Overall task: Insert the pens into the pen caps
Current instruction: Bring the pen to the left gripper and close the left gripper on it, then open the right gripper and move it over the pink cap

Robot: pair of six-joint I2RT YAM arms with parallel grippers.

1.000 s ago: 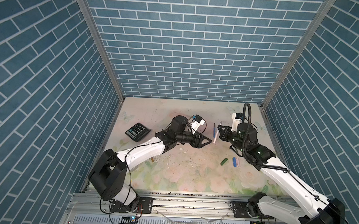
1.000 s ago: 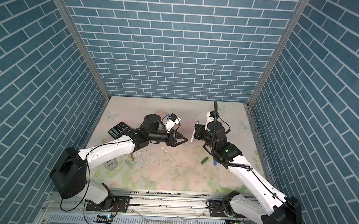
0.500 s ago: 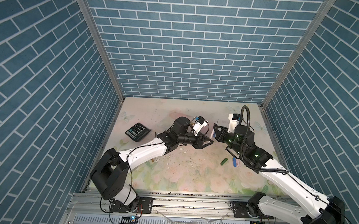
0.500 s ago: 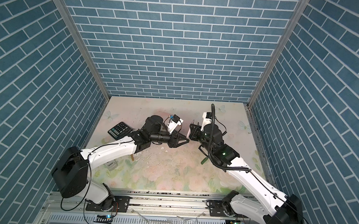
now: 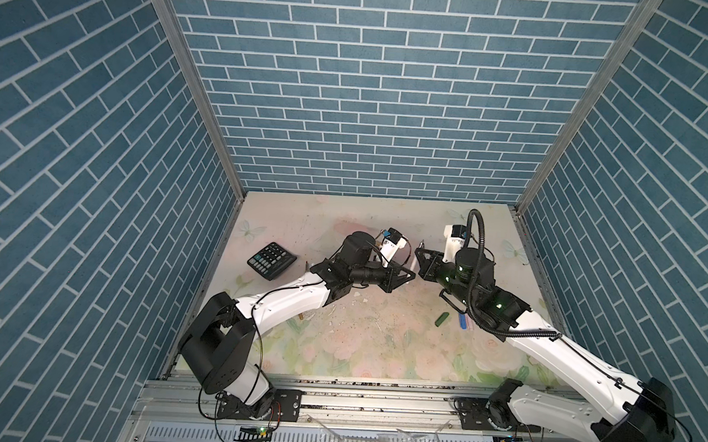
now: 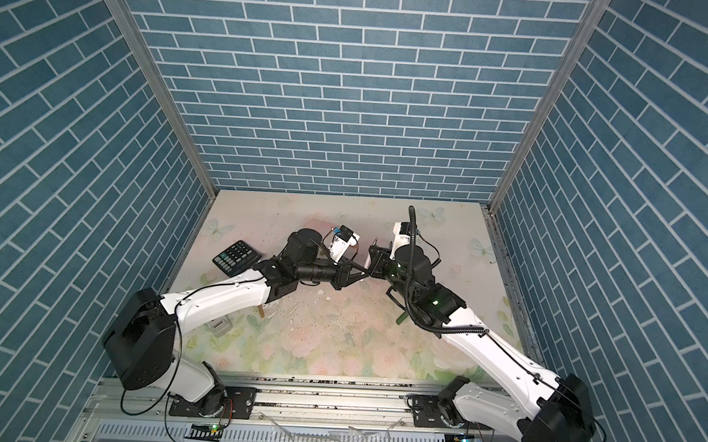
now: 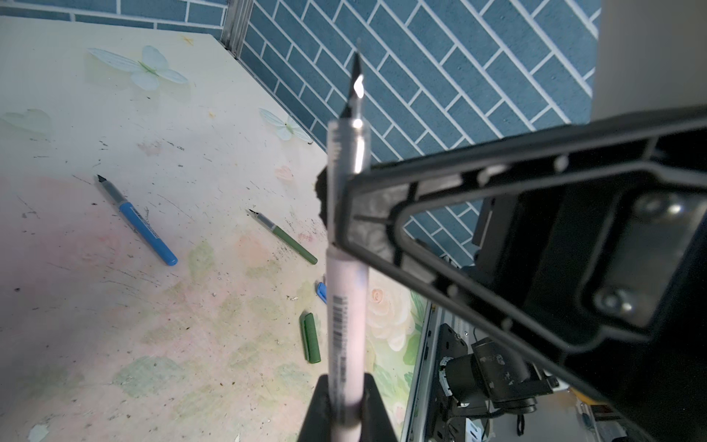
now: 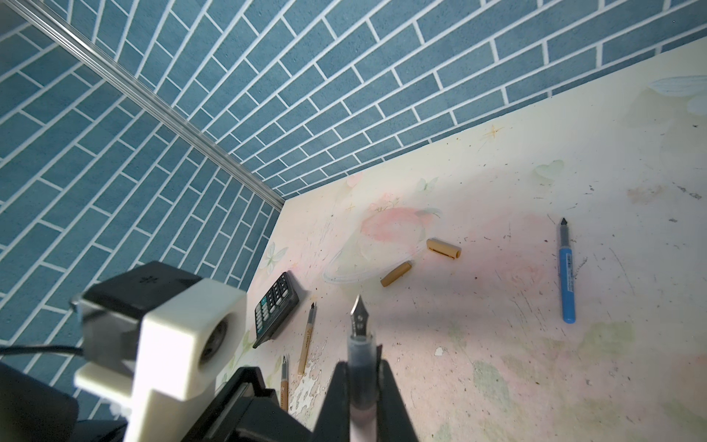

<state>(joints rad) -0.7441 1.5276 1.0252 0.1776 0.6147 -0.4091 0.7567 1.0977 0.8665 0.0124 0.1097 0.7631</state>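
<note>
Clamps the pink pen (image 7: 346,306) in both grippers at once, off the table (image 7: 114,325), near the middle in both top views. Pinches the tail of the barrel in the left gripper (image 7: 344,394), jaws drawn tight on it. Grips the clear section just behind the nib in the right gripper (image 8: 359,375), jaws closed on the same pen. Leaves the dark nib bare, clear of the right jaws and tilted up off the table.

Shows, in the left wrist view, the blue pen (image 7: 143,225) and the green pen (image 7: 290,241) flat on the table, well apart, both uncapped. Places the green cap (image 7: 310,336) near the green pen's tail, with the blue cap (image 7: 321,292) between the two, partly hidden behind the pink pen.

Shows, in the right wrist view, a gold cap (image 8: 443,248) near a second gold cap (image 8: 396,274), not touching. Sets a gold pen (image 8: 308,336) just beside the calculator (image 8: 275,313), and a second gold pen (image 8: 284,382) near it, its lower part hidden.
</note>
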